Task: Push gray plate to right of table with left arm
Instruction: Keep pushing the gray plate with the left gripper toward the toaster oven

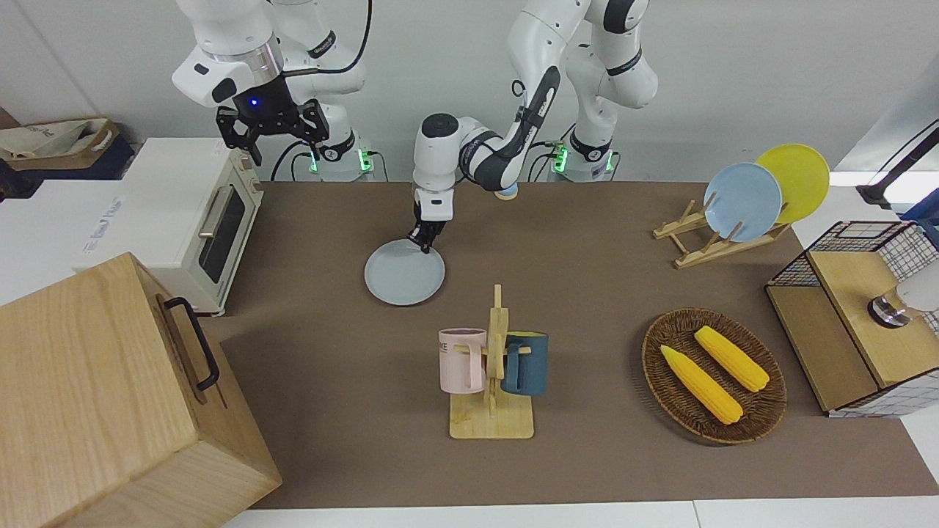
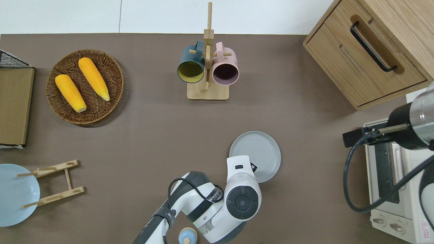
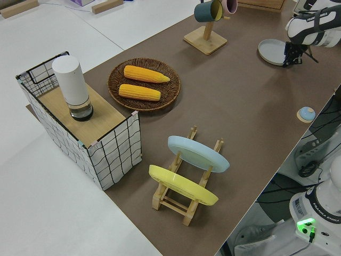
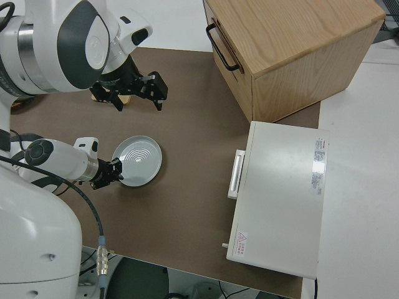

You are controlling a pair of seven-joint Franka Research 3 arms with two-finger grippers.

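The gray plate lies flat on the brown table, nearer to the robots than the mug rack and toward the right arm's end. My left gripper is nearly shut. Its fingers pinch the plate's rim on the side nearest the robots, as the right side view also shows. The left arm partly hides that edge of the plate from overhead. My right gripper is parked, open and empty.
A wooden mug rack holds a pink and a teal mug. A toaster oven and a wooden cabinet stand at the right arm's end. A corn basket, a plate rack and a wire box stand at the left arm's end.
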